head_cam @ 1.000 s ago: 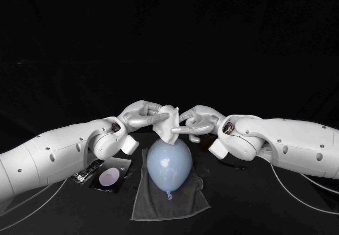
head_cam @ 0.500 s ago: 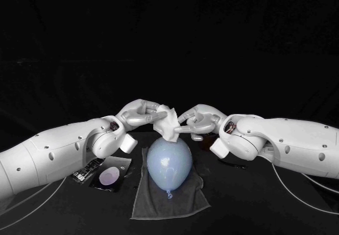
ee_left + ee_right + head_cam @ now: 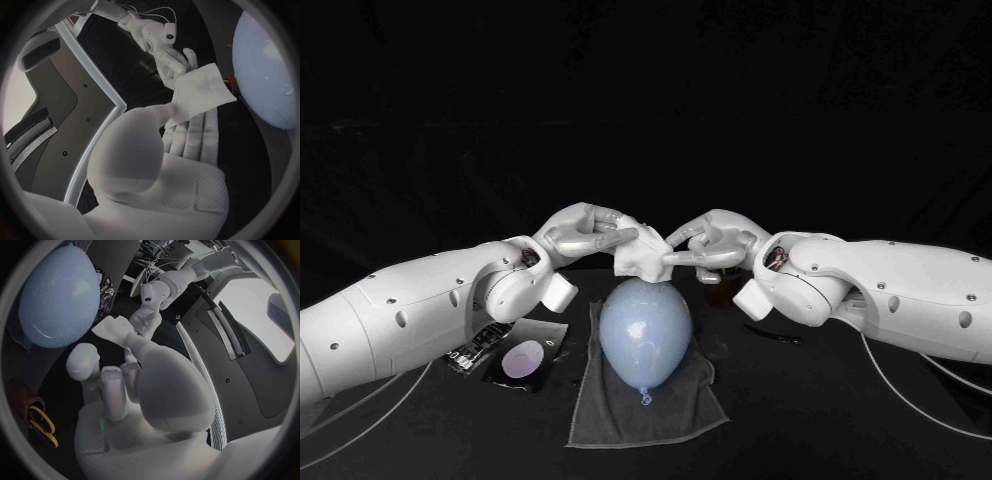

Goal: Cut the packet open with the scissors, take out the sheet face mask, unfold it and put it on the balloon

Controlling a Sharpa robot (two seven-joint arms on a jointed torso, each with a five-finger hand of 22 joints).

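Note:
The folded white sheet face mask [image 3: 643, 260] hangs just above the far end of the pale blue balloon [image 3: 646, 335]. My left hand [image 3: 589, 232] pinches its left side and my right hand [image 3: 708, 245] holds its right side. In the left wrist view the mask [image 3: 200, 92] sits at my left hand's fingertips [image 3: 187, 140], with the right hand [image 3: 169, 55] beyond it and the balloon [image 3: 269, 70] beside it. The right wrist view shows the mask [image 3: 112, 330] between my right hand [image 3: 119, 385] and the left hand [image 3: 150, 315], close to the balloon [image 3: 59, 300].
The balloon lies on a grey towel [image 3: 646, 415]. The cut packet [image 3: 516, 358] lies on the table left of the towel. Yellow-handled scissors [image 3: 40, 425] stand in a brown cup behind my right hand.
The mask has stayed just above the balloon. The hands have drawn slightly apart, the right one shifting right.

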